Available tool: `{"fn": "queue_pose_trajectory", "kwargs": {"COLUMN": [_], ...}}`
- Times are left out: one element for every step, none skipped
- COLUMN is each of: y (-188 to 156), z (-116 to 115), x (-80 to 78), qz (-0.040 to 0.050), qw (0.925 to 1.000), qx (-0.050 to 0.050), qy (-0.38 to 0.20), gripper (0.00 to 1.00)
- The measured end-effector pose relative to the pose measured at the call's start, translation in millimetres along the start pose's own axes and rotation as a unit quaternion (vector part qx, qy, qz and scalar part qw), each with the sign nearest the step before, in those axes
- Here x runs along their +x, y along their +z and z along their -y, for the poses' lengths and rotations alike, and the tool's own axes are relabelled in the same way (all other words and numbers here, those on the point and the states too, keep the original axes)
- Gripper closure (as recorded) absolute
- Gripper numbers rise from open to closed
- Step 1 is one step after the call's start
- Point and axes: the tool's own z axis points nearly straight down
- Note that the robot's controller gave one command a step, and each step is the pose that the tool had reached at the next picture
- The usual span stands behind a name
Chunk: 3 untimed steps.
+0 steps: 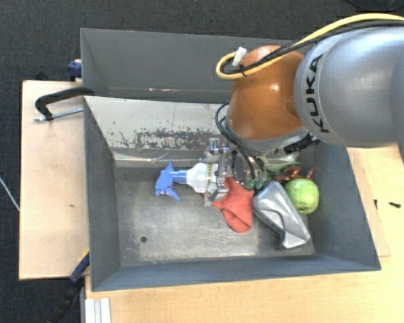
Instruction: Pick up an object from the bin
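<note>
Where the arm (363,79) comes in from the 3 o'clock side of the bin (155,237), we see the pincer (221,175) low over the floor, a bit off centre toward 2 o'clock, w/ its metal tip right at the white body of a small spray bottle (188,178). That bottle lies on its side, blue trigger head pointing to 9 o'clock and white end running up to the pincer, so most of it stretches out at the pincer's 9 o'clock. We can't tell if the pincer is spread or pressed together, nor if it has the bottle in its grip or merely stands against it. The orange cover (266,99) on the wrist and the cabling below it hide the upper part, and the tip reads as a jumble of small metal bits. The bottle's 3 o'clock end is cut off by the pincer too. At approx. 5 o'clock of the pincer, just beside it, lies a red cloth-like thing (237,210). Touching that, toward 4 o'clock, is a crumpled grey bag (281,215), and next to the bag, at approx. 3 o'clock, sits a green ball (303,196), poss. an apple. Under the wrist, btw. cover and ball, some green and red bits show, too hidden to name.
</note>
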Motion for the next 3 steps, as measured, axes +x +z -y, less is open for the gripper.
{"fn": "queue_pose_trajectory", "kwargs": {"y": [-11.3,-15.7,-18.0], "z": [-0.2,-0.6,-0.7], "x": [-1.1,-1.7,-1.7], "qz": [0.0027,0.0029,0.0020], "qw": [1.0000,1.0000,1.0000], "qx": [0.000,0.000,0.000], "qy": [0.000,0.000,0.000], "gripper": [1.00,1.00,1.00]}}
